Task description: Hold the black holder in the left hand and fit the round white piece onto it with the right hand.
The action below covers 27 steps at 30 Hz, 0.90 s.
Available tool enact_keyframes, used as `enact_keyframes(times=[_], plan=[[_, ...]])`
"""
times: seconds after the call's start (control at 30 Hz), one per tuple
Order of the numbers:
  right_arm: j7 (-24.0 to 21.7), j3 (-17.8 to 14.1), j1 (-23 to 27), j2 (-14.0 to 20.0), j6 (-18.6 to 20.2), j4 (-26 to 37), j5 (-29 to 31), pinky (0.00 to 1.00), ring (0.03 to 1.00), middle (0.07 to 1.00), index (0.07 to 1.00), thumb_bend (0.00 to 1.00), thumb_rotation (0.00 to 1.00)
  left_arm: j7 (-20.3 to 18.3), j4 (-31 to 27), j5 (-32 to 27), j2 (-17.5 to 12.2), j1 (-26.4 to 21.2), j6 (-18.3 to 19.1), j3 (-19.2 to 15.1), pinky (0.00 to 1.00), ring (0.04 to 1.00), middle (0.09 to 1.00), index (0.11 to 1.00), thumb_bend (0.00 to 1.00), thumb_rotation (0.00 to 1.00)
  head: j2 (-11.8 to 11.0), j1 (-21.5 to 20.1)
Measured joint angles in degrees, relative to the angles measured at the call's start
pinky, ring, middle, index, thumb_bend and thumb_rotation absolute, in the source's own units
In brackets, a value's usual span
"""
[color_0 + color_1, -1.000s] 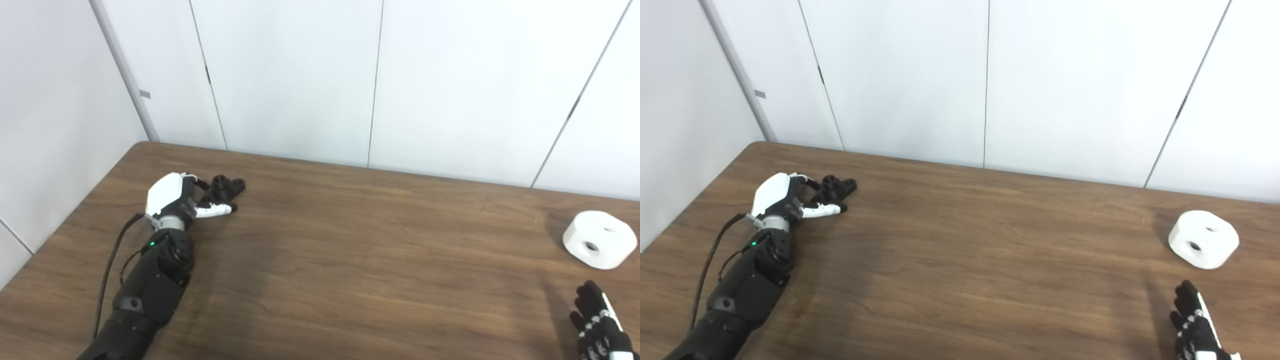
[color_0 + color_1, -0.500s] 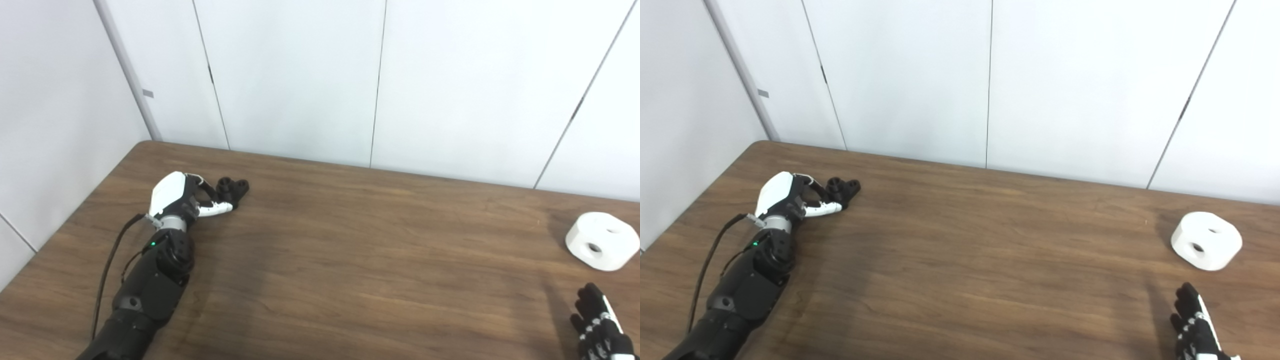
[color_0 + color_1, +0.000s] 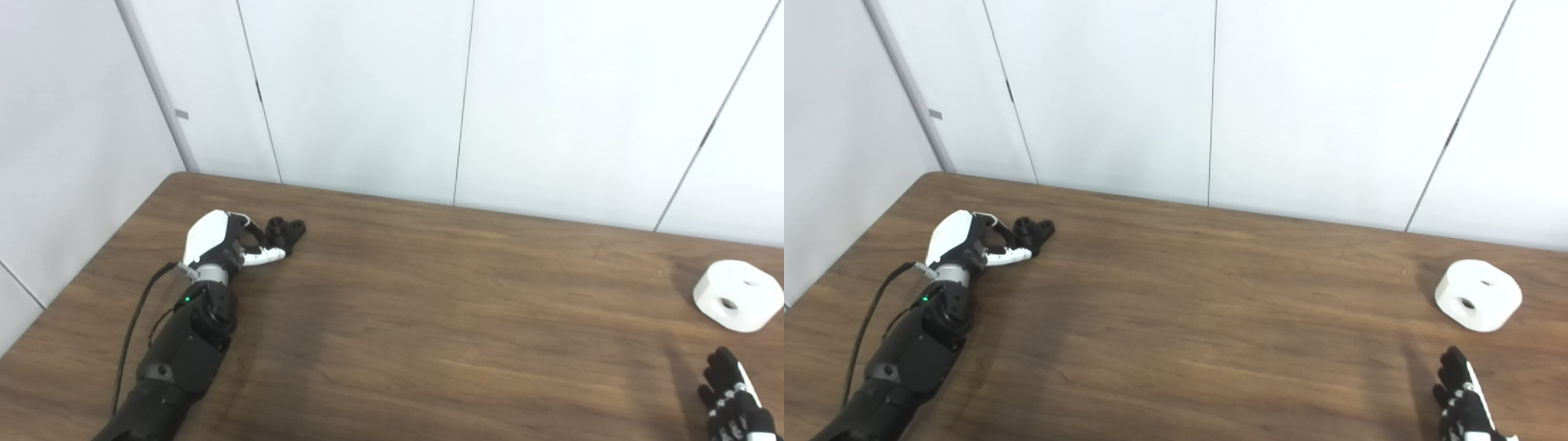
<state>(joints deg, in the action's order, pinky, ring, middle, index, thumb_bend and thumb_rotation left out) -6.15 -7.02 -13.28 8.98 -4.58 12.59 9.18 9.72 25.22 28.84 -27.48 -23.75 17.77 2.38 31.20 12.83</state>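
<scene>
Barely begun: the left hand curls its fingers around the black holder lying on the bench, while the spread, empty right hand sits near the untouched round white piece.

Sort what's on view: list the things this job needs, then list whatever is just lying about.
Needed for the job:
- black holder, on the table at the left robot hand's fingers
- round white piece, lying alone at the far right
- left robot hand
- right robot hand, near the bottom edge

Just there:
- wooden table
- white wall panels
No loose clutter visible.
</scene>
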Motion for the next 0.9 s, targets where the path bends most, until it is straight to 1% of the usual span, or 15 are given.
enact_keyframes(times=[0.17, 0.23, 0.4, 0.5, 0.67, 0.77, 0.9], plan=[[0.1, 0.1, -0.1, 0.0, 0.2, 0.1, -0.2, 1.00, 1.000, 0.987, 0.979, 0.64, 0.98, -1.5, -3.9, 0.1, 0.0, 1.8, 1.3, 0.5, 0.96, 0.920, 0.825, 0.487, 0.52, 0.05, 0.0, 0.1], [0.2, 0.1, -0.1, 0.0, 0.6, 0.2, -0.2, 1.00, 1.000, 0.991, 0.981, 0.63, 0.98, -1.7, -5.5, 0.1, 0.0, 2.6, 1.3, 0.8, 0.99, 0.913, 0.822, 0.486, 0.52, 0.05, 0.0, 0.1], [0.5, 0.2, -0.1, -0.1, 1.0, 0.5, -0.1, 1.00, 1.000, 0.991, 0.986, 0.61, 0.99, -2.2, -9.9, 1.0, 0.0, 5.1, 0.8, 2.3, 1.00, 0.919, 0.827, 0.486, 0.52, 0.05, 0.3, -0.2], [0.8, 0.3, -0.1, -0.1, 1.3, 0.9, -1.0, 1.00, 1.000, 0.987, 0.984, 0.60, 1.00, -3.3, -14.5, 2.5, 0.3, 7.0, 1.0, 3.8, 1.00, 0.913, 0.822, 0.486, 0.52, 0.05, 0.4, -0.2], [1.5, 0.6, -0.2, -0.2, 1.5, 1.0, -2.0, 1.00, 1.000, 0.981, 0.976, 0.60, 1.00, -4.4, -18.9, 4.5, 2.2, 8.8, 2.1, 5.2, 1.00, 0.910, 0.823, 0.486, 0.52, 0.05, 0.8, -0.7], [1.8, 0.8, -0.2, -0.2, 1.5, 1.1, -2.4, 1.00, 1.000, 0.984, 0.980, 0.60, 1.00, -5.5, -22.1, 5.7, 2.6, 9.8, 2.0, 6.7, 1.00, 0.908, 0.825, 0.486, 0.52, 0.05, 1.2, -1.5], [2.0, 1.2, -0.2, -0.2, 1.8, 1.5, -2.8, 1.00, 1.000, 0.993, 0.987, 0.58, 1.00, -6.0, -24.9, 9.4, 3.0, 11.3, 1.8, 8.8, 1.00, 0.904, 0.825, 0.487, 0.52, 0.05, 1.8, -2.6]])
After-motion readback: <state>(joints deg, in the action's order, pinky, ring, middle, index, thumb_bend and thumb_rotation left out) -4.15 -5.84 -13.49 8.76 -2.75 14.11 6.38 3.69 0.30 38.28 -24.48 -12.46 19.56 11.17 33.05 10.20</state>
